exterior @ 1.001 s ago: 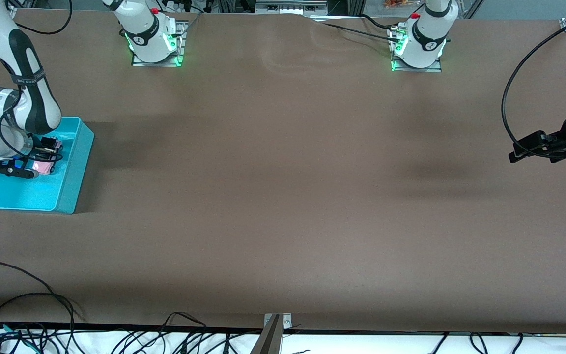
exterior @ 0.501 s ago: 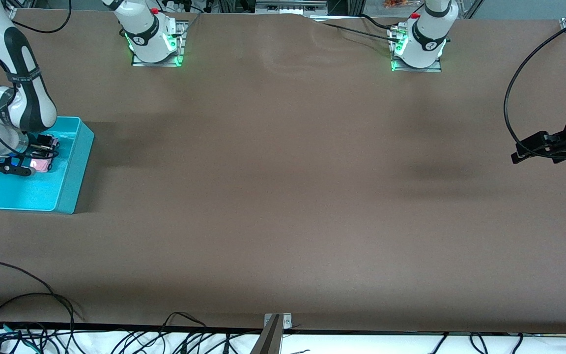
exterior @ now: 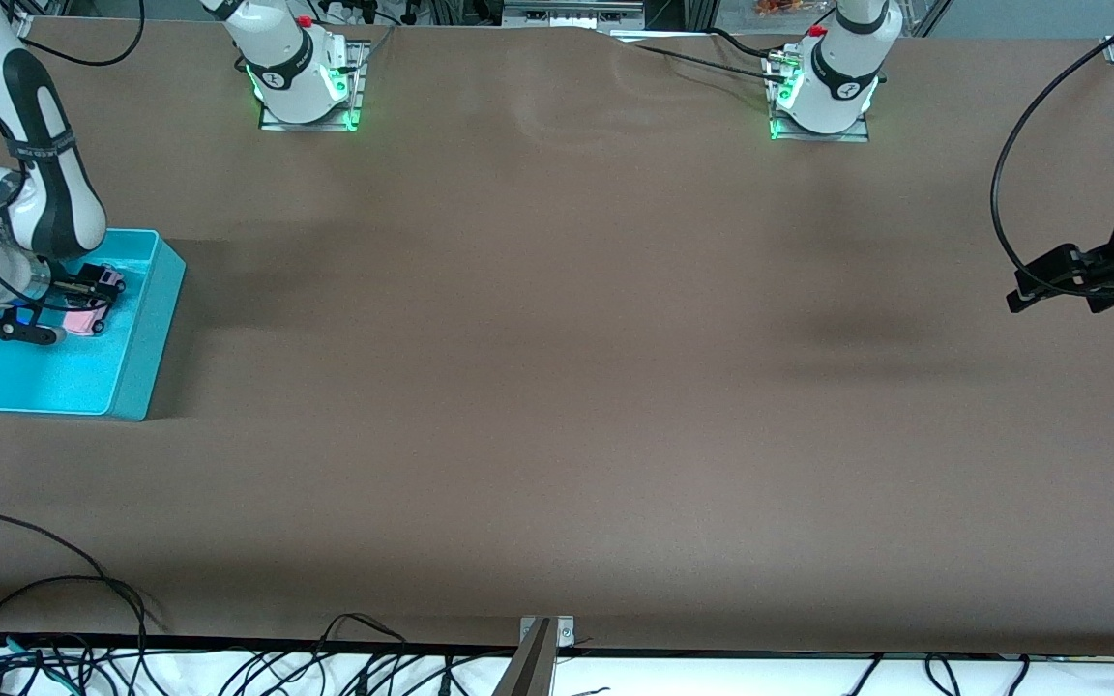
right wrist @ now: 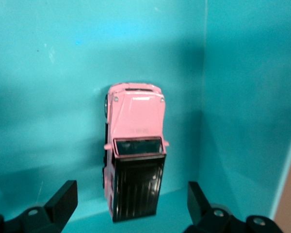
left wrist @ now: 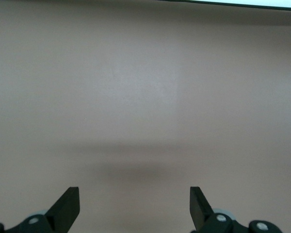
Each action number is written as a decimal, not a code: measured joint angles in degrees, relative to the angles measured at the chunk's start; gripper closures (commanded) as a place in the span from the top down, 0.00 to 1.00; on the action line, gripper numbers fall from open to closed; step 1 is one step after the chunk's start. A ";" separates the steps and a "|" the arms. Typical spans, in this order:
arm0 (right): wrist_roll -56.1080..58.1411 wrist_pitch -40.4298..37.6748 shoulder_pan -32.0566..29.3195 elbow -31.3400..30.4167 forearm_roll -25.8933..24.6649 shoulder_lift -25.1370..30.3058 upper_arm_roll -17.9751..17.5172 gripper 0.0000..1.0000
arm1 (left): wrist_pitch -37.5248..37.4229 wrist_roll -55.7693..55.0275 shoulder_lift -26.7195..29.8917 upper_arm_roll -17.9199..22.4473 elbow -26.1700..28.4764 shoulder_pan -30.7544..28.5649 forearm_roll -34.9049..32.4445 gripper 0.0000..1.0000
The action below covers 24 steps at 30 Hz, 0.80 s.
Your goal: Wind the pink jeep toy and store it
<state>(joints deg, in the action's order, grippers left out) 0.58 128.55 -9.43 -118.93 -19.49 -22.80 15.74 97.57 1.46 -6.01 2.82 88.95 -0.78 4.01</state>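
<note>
Pink jeep toy (right wrist: 134, 155) lies in turquoise bin (exterior: 136, 367), right gripper (right wrist: 131, 201) spread wide above, holding nothing; left gripper (left wrist: 135, 206) waits at table's (exterior: 557, 387) three o'clock edge, wide open, empty.

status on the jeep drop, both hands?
Right hand open over the turquoise bin, nothing held. Pink jeep toy lying in the bin, free. Left hand open, waiting over bare table. Nothing in the way.

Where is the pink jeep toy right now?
The pink jeep toy lies on the floor of the turquoise bin at the right arm's end of the table, beneath the open right gripper.
</note>
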 measured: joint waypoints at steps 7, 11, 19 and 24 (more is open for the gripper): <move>0.06 -12.72 0.06 3.85 0.00 4.19 -5.09 1.00 | 1.51 -1.30 2.96 -1.06 4.14 0.01 -0.78 1.00; -0.03 -18.70 0.26 5.68 0.01 6.76 -9.15 1.00 | 1.56 -1.39 3.53 -1.12 4.78 0.00 -0.87 1.00; -0.30 -26.20 1.37 8.77 0.21 12.33 -14.65 1.00 | 1.80 -1.43 3.59 -1.12 5.11 0.00 -0.90 1.00; -3.96 -29.36 1.98 11.06 4.35 15.12 -16.94 1.00 | 1.83 -1.45 3.59 -1.12 5.13 0.00 -0.90 1.00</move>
<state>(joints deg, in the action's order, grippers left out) -3.37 99.19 -7.44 -107.87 -15.13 -7.67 -1.20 99.40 0.00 -2.42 1.70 94.08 -0.78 3.11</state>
